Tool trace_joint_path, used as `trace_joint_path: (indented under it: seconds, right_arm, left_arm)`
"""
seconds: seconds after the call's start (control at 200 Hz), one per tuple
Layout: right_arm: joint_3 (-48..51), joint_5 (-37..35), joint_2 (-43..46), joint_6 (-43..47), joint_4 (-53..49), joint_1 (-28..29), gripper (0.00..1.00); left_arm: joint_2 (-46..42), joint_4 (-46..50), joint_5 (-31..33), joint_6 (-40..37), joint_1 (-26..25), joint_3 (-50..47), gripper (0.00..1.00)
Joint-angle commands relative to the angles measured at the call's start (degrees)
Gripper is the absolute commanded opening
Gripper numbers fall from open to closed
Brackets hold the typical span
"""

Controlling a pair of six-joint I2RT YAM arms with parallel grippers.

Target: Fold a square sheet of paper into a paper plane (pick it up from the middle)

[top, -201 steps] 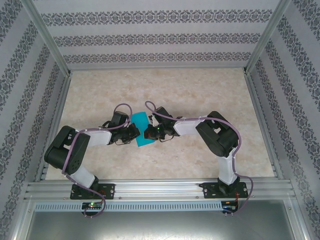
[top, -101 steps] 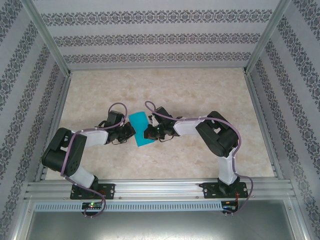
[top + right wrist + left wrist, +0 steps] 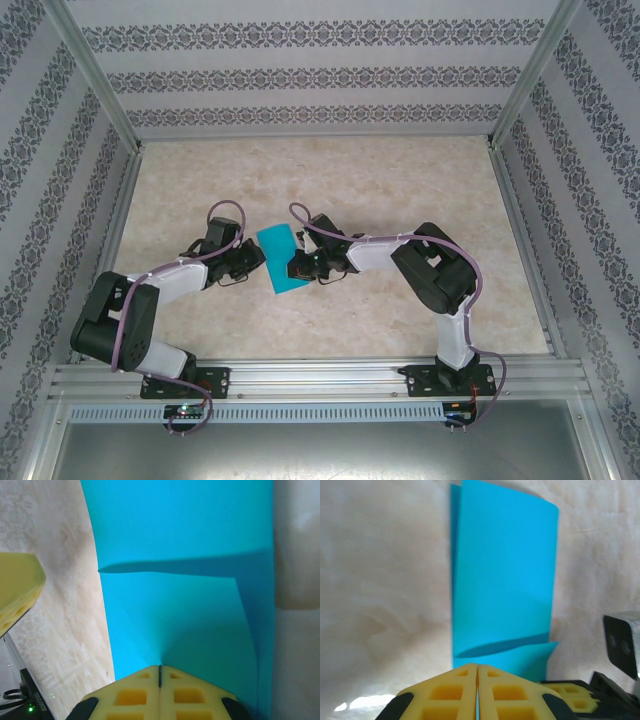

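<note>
Square sheet of paper (image 3: pixel 280 258) folded on table (image 3: pixel 400 190); right fingers (image 3: pixel 135 695) clamp it; left fingers (image 3: pixel 450 692) closed beside

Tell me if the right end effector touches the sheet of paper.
Touching: in the right wrist view, the right end effector pinches the sheet of paper.

black arms (image 3: pixel 120 320), white shells (image 3: pixel 375 252), looping purple cables (image 3: pixel 228 207), yellow waffle-moulded fingers (image 3: pixel 452 690) on left claw (image 3: pixel 478 666), right claw (image 3: pixel 160 667)
</note>
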State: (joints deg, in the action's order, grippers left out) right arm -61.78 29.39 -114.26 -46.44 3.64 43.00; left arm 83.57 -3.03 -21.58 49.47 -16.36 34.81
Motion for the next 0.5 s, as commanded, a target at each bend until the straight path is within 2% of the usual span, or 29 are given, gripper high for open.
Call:
trace_joint_path:
  seconds: [0.0, 0.305, 0.495]
  right_arm:
    - [0.6, -1.8, -0.7, -0.6, -5.2, 0.9, 0.00]
    - [-0.6, -1.1, -0.4, -0.8, -4.9, 1.2, 0.00]
    - [-2.8, 0.2, 1.2, 0.0, -5.9, 1.4, 0.00]
  left_arm:
    - [1.5, -1.5, -3.2, -1.7, -2.6, 2.6, 0.09]
    - [10.3, -5.3, -5.0, 0.1, -3.4, 2.4, 0.06]
    - [12.2, -2.7, -2.4, 0.2, -3.4, 2.1, 0.05]
